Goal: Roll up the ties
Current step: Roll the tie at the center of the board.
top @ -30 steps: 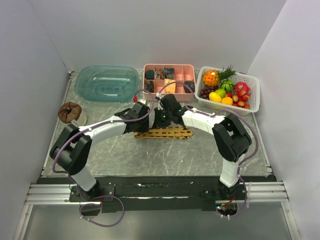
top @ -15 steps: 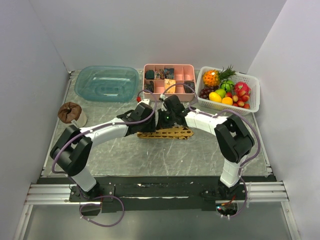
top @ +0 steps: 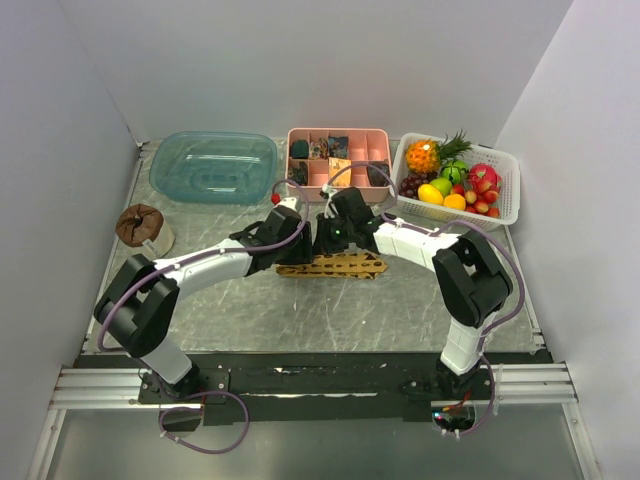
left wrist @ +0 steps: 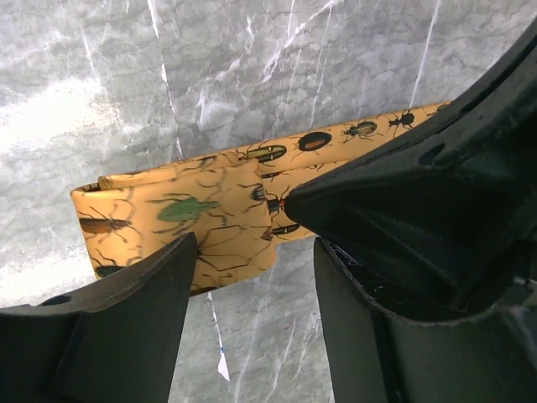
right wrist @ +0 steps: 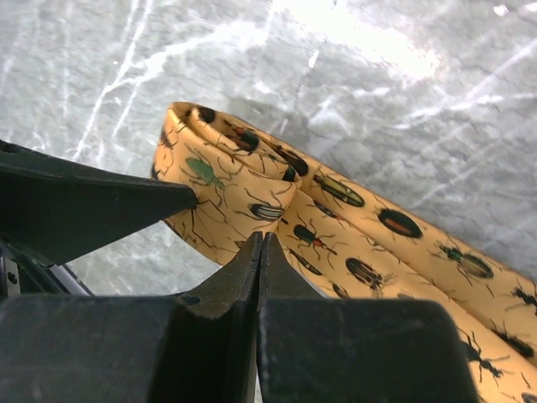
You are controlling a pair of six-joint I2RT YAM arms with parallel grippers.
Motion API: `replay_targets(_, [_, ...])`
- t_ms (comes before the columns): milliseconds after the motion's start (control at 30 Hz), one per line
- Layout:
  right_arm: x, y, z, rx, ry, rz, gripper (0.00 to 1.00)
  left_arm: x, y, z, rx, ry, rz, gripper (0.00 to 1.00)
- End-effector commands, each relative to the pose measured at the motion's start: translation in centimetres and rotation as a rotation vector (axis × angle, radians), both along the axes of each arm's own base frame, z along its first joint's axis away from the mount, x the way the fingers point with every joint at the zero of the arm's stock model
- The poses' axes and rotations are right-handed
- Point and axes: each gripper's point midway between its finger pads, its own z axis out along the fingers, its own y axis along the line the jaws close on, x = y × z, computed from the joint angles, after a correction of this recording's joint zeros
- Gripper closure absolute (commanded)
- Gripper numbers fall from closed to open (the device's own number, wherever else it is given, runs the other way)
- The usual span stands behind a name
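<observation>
Surface: grey veined table [top: 250, 300], white walls on three sides.
Tie look: the tie [left wrist: 193, 222] is long, narrow golden-yellow cloth printed with dark and green beetles.
Tie place: flat at mid-table between the two arms, its left end folded over in a few layers.
Left tool [left wrist: 253, 252]: released, fingers spread to either side of the folded end.
Right tool [right wrist: 260, 242]: clenched with nothing between its fingers, tip touching the fold.
Hidden: from above, both arms cover the folded end; the wrist views cut off the tie's far end.
</observation>
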Motion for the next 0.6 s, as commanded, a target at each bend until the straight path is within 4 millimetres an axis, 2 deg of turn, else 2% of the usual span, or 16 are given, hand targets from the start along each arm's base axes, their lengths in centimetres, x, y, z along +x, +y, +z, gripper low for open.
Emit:
replay_targets(0, [0.2, 2.1, 3.6, 0.136, -0.072, 0.056, 1.0, 0.6, -1.0, 2.6, -0.09, -0.054, 0.001, 0.36])
replay_targets(200, [-0.4, 3.1, 3.8, 0.166, -0.067, 0.094, 1.0, 0.6, -0.6, 3.6, -0.143, -0.075, -0.002, 0.34])
replay_targets(333, [-0.4, 3.5, 3.9, 0.171, -0.064, 0.102, 1.0, 0.6, 0.6, 4.6, -0.17, -0.102, 0.017, 0.33])
replay_targets(367, [-0.5, 3.5, 3.8, 0.164, -0.061, 0.102, 1.0, 0.9, 1.3, 5.4, -0.185, -0.121, 0.034, 0.33])
replay_targets(433, [-0.5, 3.8, 3.4, 0.159, -0.054, 0.107, 1.0, 1.1, 2.7, 5.5, -0.187, -0.123, 0.061, 0.31])
replay_targets(467, [-0.5, 3.9, 3.3, 0.158, -0.051, 0.108, 1.0, 1.1, 3.3, 6.1, -0.194, -0.137, 0.072, 0.31])
replay_targets(567, [-0.6, 4.2, 2.7, 0.141, -0.042, 0.114, 1.0, 1.3, 5.4, 6.4, -0.192, -0.149, 0.116, 0.25])
